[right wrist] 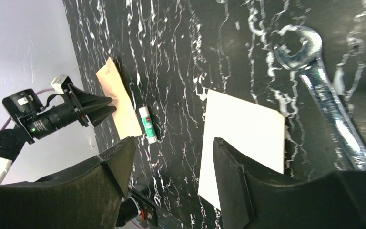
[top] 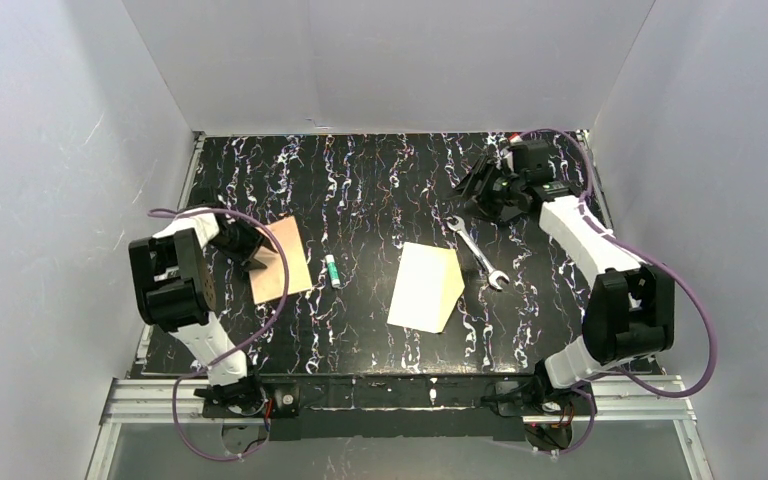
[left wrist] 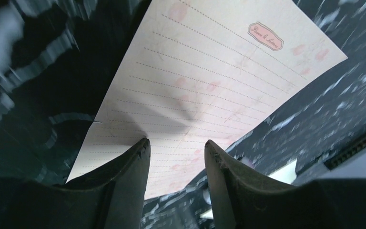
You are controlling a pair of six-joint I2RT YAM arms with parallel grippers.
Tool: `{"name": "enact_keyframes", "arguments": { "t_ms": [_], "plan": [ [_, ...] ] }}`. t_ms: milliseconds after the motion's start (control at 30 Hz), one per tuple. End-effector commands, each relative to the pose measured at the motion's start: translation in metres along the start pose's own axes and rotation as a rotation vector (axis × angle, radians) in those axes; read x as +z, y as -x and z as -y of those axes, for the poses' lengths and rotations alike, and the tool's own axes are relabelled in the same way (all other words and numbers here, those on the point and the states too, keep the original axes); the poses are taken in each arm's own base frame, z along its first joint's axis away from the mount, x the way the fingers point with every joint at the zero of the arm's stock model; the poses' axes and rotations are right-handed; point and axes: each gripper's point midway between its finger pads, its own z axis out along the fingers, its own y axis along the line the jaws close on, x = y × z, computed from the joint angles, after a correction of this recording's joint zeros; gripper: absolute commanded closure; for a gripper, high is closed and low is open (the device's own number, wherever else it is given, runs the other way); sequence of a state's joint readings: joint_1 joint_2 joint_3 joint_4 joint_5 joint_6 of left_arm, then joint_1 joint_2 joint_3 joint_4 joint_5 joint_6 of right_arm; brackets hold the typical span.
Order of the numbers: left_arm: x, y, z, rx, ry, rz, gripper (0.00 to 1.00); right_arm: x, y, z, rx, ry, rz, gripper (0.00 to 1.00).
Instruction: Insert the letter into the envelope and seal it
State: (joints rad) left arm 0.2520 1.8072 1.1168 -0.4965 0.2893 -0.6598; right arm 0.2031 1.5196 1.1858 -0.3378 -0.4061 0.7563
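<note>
The left pincer (left wrist: 176, 143) sat at the left edge of the one letter (top: 285, 262), fingers parted, nothing clamped. The letter lay on the left of the tabletop (top: 380, 180), its long axis running near to far. Next came one glue stick (top: 332, 270), one envelope (top: 425, 288) at centre, also lengthwise near to far, one wrench (top: 477, 252), and the right pincer (top: 482, 185), released and empty.

The letter (left wrist: 209, 81) runs off the left wrist view at 12 o'clock, its near edge hidden behind the left gripper (left wrist: 176, 143) at 6 o'clock. One end of the wrench (right wrist: 333, 109) is out of sight at 4 o'clock in the right wrist view.
</note>
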Motion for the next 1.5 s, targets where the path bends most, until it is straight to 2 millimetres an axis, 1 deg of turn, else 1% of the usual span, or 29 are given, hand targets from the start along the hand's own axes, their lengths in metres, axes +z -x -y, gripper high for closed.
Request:
{"name": "enact_keyframes", "arguments": {
  "t_ms": [0, 67, 167, 200, 233, 267, 367, 433, 467, 533, 600, 700, 800, 900, 967, 1067, 1133, 1200, 1333, 1467],
  "plan": [
    [-0.004, -0.071, -0.016, -0.006, 0.034, -0.164, 0.55, 0.017, -0.024, -0.027, -0.081, 0.049, -0.02, 0.32],
    [-0.009, -0.086, -0.014, 0.064, 0.03, -0.176, 0.55, 0.028, -0.044, -0.038, -0.114, 0.061, -0.044, 0.32],
    [-0.014, -0.11, -0.015, 0.159, 0.05, -0.194, 0.55, 0.051, -0.083, -0.062, -0.183, 0.102, -0.085, 0.32],
    [-0.015, -0.118, -0.016, 0.18, 0.052, -0.206, 0.55, 0.06, -0.097, -0.069, -0.213, 0.112, -0.103, 0.33],
    [-0.015, -0.125, -0.019, 0.191, 0.059, -0.217, 0.55, 0.072, -0.116, -0.075, -0.245, 0.117, -0.137, 0.33],
    [-0.015, -0.131, -0.024, 0.192, 0.073, -0.227, 0.55, 0.081, -0.126, -0.085, -0.275, 0.136, -0.15, 0.33],
    [-0.016, -0.142, -0.034, 0.183, 0.088, -0.238, 0.56, 0.116, -0.154, -0.098, -0.35, 0.155, -0.197, 0.34],
    [-0.017, -0.145, -0.038, 0.183, 0.092, -0.239, 0.56, 0.139, -0.171, -0.102, -0.403, 0.161, -0.233, 0.36],
    [-0.018, -0.146, -0.041, 0.185, 0.098, -0.237, 0.56, 0.151, -0.179, -0.104, -0.428, 0.165, -0.253, 0.39],
    [-0.02, -0.148, -0.045, 0.186, 0.114, -0.233, 0.56, 0.168, -0.192, -0.104, -0.463, 0.168, -0.285, 0.44],
    [-0.022, -0.149, -0.047, 0.182, 0.121, -0.233, 0.57, 0.178, -0.199, -0.102, -0.475, 0.159, -0.299, 0.46],
    [-0.025, -0.154, -0.052, 0.178, 0.13, -0.238, 0.57, 0.176, -0.212, -0.097, -0.484, 0.16, -0.316, 0.46],
    [-0.028, -0.16, -0.055, 0.175, 0.127, -0.241, 0.57, 0.167, -0.229, -0.086, -0.485, 0.148, -0.336, 0.42],
    [-0.03, -0.182, -0.058, 0.201, 0.125, -0.283, 0.57, 0.162, -0.243, -0.083, -0.48, 0.159, -0.339, 0.39],
    [-0.031, -0.193, -0.06, 0.196, 0.12, -0.3, 0.57, 0.157, -0.251, -0.083, -0.49, 0.158, -0.343, 0.39],
    [-0.033, -0.206, -0.063, 0.228, 0.132, -0.311, 0.57, 0.149, -0.261, -0.082, -0.499, 0.15, -0.349, 0.39],
    [-0.033, -0.21, -0.067, 0.241, 0.152, -0.315, 0.58, 0.141, -0.268, -0.078, -0.49, 0.143, -0.362, 0.39],
    [-0.034, -0.21, -0.07, 0.254, 0.174, -0.308, 0.58, 0.133, -0.278, -0.075, -0.493, 0.152, -0.38, 0.39],
    [-0.041, -0.202, -0.069, 0.286, 0.18, -0.257, 0.58, 0.121, -0.3, -0.057, -0.51, 0.125, -0.429, 0.4],
    [-0.062, -0.189, -0.046, 0.336, 0.122, -0.19, 0.53, 0.113, -0.31, -0.046, -0.511, 0.099, -0.441, 0.41]
  ]
}}
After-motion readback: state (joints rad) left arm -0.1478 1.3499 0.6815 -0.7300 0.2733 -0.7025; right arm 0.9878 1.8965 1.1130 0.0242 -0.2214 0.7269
